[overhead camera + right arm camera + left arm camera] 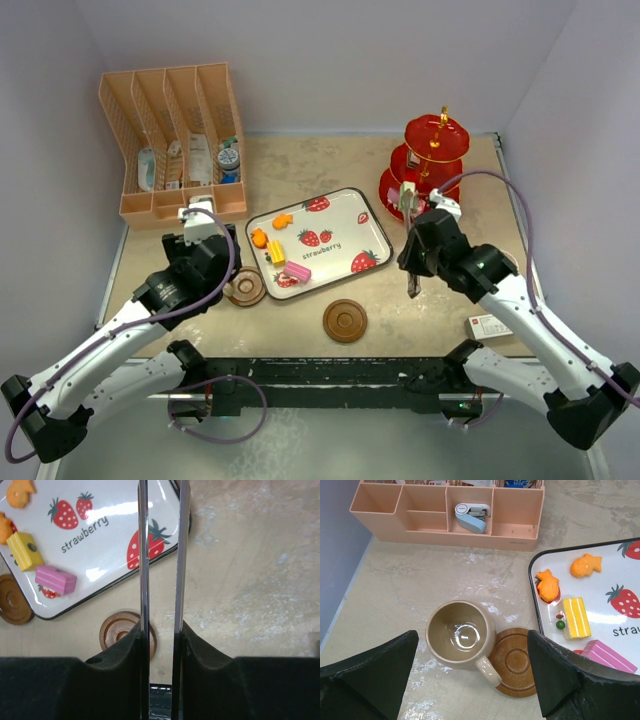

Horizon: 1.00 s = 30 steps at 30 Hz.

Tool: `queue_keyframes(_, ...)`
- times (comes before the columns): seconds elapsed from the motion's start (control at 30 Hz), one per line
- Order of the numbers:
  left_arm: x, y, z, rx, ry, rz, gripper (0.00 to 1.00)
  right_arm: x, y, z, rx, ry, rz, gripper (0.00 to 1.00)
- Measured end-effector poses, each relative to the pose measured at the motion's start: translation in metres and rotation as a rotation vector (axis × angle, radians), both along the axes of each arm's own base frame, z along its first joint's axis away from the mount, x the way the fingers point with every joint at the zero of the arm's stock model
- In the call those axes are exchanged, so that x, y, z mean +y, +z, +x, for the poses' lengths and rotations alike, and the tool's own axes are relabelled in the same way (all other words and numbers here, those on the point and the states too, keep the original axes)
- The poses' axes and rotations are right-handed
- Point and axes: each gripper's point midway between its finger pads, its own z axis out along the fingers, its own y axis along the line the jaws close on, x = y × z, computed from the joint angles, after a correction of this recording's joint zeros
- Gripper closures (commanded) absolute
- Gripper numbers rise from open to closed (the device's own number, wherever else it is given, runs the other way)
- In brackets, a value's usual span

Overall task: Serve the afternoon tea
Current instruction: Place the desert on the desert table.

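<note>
Afternoon tea is not yet served. Nearest the arms, one brown saucer (345, 321) lies bare on the table (395, 325). A little further, at the left, a second saucer (514, 661) is seen with the tan mug (459, 636) standing beside it on the table, the handle at the saucer's edge. The left jaws are held wide above the mug, with nothing between them. The right jaws are clamped narrowly on the metal tongs (144, 570), which hang over the table just beside the right corner of the tray (340, 225). On the tray the toy cakes (275, 250) are gathered at its left end. Furthest back, the red stand (437, 133) is set at the right and a peach rack (150, 208) at the left. The step in hand is judged to be the carrying of the tongs: the right jaws have closed on them and are moving them above the table, while the left jaws stay still above the mug.
</note>
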Motion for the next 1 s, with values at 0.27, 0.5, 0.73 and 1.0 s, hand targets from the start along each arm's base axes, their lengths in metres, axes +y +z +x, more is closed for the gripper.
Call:
queue_keyframes(0.27, 0.000, 0.001, 0.000, -0.004, 0.000, -0.004, 0.13, -0.045, 0.018, 0.012, -0.010, -0.148, 0.017, 0.75)
queue_keyframes(0.5, 0.002, 0.005, -0.002, -0.019, 0.000, -0.018, 0.13, -0.067, 0.017, 0.023, 0.008, -0.184, 0.035, 0.76)
queue_keyframes(0.73, 0.002, 0.005, -0.002, -0.021, 0.000, -0.020, 0.13, -0.081, 0.011, 0.053, 0.014, -0.176, 0.078, 0.77)
queue_keyframes(1.0, 0.002, 0.005, -0.002, -0.020, 0.001, -0.019, 0.13, -0.086, 0.005, 0.079, 0.008, -0.122, 0.078, 0.77)
